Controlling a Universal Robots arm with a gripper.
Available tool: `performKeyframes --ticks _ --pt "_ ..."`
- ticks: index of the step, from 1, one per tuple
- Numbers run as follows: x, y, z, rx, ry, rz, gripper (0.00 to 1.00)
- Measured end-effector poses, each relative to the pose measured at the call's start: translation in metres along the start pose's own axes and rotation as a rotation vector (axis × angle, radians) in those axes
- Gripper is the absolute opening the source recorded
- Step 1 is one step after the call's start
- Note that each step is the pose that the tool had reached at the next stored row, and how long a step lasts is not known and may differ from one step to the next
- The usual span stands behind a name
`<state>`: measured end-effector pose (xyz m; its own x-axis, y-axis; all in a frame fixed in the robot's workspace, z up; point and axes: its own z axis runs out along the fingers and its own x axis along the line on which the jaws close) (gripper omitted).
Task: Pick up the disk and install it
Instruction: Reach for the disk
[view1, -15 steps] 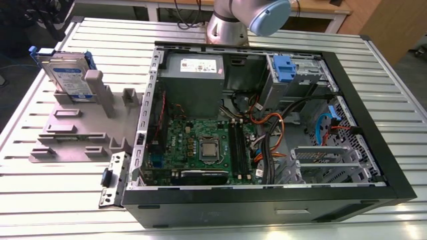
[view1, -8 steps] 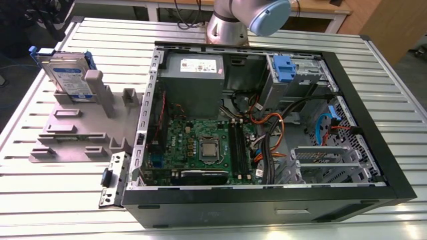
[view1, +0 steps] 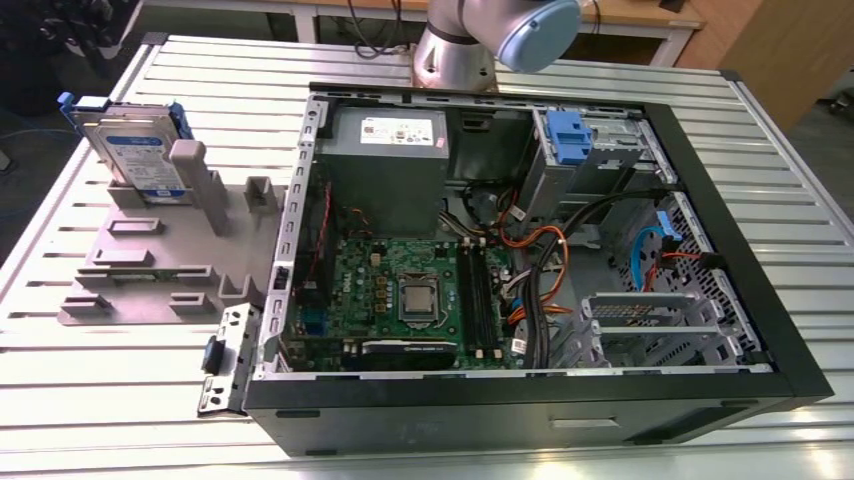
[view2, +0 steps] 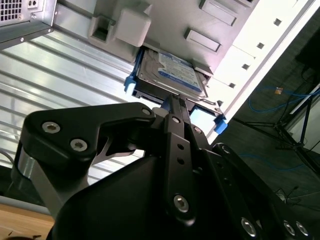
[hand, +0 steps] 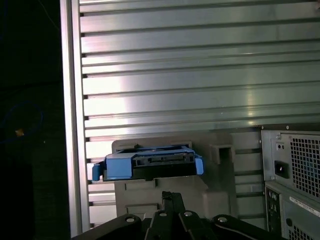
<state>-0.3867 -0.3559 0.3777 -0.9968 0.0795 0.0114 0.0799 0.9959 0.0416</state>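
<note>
Ribbed aluminium counter, open computer case on it. Item: disk, on end in grey stand, exterior view's left, long axis upright. End effector: clenched, empty, aimed at the disk's upturned end, just short of it.

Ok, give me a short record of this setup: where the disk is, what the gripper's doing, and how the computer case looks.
disk: standing upright in the grey holder, at the exterior view's left of the case
gripper: shut, holding nothing, pointed at the disk, short of it
computer case: lying on its side, open, motherboard exposed
table: slatted metal
task state: disk not yet picked up
</note>
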Motion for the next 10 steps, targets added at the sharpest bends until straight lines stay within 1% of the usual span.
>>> performKeyframes --ticks 8,10 --pt "0.0307 -0.0018 0.0018 0.0000 -0.0001 0.000 0.11" --pt "0.0372 -0.0017 0.0023 0.0000 0.0000 0.000 0.11"
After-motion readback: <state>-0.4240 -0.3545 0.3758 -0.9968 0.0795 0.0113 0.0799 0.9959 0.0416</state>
